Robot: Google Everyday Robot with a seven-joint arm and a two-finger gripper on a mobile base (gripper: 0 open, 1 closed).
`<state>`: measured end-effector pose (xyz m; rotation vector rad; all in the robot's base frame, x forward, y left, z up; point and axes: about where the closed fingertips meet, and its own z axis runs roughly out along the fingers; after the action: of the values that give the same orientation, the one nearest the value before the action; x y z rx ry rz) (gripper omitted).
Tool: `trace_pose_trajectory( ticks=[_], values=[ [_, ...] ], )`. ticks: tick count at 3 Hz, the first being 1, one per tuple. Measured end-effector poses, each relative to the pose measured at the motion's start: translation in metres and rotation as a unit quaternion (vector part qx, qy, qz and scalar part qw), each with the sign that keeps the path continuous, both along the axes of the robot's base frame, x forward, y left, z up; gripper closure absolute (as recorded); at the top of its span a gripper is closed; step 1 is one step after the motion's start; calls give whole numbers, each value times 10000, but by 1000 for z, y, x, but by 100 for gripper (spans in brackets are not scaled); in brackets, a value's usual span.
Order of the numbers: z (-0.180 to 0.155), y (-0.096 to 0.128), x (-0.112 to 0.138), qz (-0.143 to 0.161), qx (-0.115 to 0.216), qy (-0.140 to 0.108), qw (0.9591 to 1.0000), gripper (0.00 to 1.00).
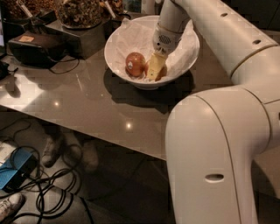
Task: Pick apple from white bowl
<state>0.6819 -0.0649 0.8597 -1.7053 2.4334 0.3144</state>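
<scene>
The white bowl, lined with crumpled white paper, stands at the back of the grey table. A red apple with a small pale spot lies in its left half. My gripper reaches down into the bowl just right of that apple, its pale yellow tip low against the paper. A small orange-brown sliver shows at the gripper's right side; it may be the lighter apple, mostly hidden behind the gripper.
A black case lies at the table's back left, beside a dark box and glass containers. My arm's white bulk fills the right foreground. Cables, shoes and a blue device lie on the floor.
</scene>
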Motion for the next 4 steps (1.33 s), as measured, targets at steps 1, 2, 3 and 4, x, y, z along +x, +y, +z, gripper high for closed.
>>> trace_pose_trajectory(
  ticks=[1,2,3,4],
  values=[
    [14,5,-1,-4,27,-185,9998,100],
    [45,7,-14,-98,-14,-559,9984,100],
    [80,10,-43,30,39,-784,9969,100],
    [114,22,-82,572,191,-908,9940,100]
  ],
)
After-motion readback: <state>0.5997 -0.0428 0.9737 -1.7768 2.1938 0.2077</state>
